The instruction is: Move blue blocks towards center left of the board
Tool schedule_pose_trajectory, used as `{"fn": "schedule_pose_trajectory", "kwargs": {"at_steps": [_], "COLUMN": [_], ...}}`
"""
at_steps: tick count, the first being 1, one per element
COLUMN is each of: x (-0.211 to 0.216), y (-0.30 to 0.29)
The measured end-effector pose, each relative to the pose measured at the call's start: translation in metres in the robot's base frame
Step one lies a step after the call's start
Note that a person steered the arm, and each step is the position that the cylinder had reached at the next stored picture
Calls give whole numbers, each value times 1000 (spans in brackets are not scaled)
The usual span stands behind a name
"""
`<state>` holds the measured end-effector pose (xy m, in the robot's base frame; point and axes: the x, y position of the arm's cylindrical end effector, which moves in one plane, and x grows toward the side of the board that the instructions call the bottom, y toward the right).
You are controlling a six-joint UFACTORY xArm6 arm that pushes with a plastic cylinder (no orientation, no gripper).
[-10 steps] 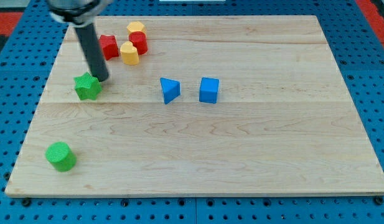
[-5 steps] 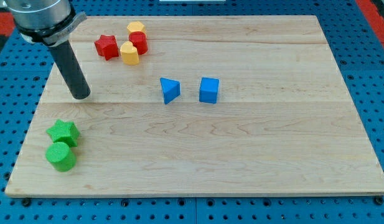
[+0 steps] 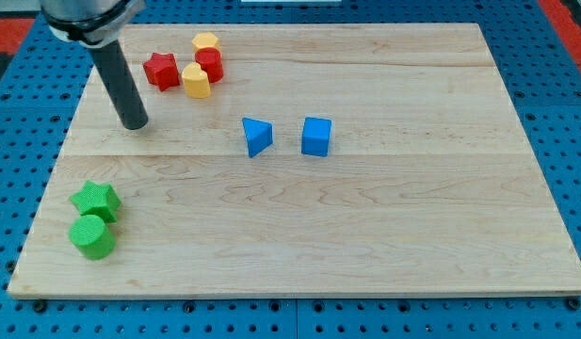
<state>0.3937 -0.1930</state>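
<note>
A blue triangular block and a blue cube lie side by side near the middle of the wooden board, a small gap between them. My tip rests on the board at the view's left, well to the left of the blue triangular block and touching no block.
A red star, a yellow block, a red block and another yellow block cluster at the top left. A green star sits against a green cylinder at the bottom left.
The green star went from beside my tip down to the green cylinder. My tip swung left and down, then came back up and a little right. The blue blocks have not moved.
</note>
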Motion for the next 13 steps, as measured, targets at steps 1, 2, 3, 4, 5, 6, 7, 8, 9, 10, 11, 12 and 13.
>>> {"fn": "schedule_pose_trajectory", "kwargs": {"at_steps": [1,2,3,4,5,6,7,8,9,10,11,12,13], "x": [0,0,0,-14,-23,-22,-21,-16,21,42,32,37,52], "y": [5,5,17,24,-3,53,139,244,285,196,85,130,217]}}
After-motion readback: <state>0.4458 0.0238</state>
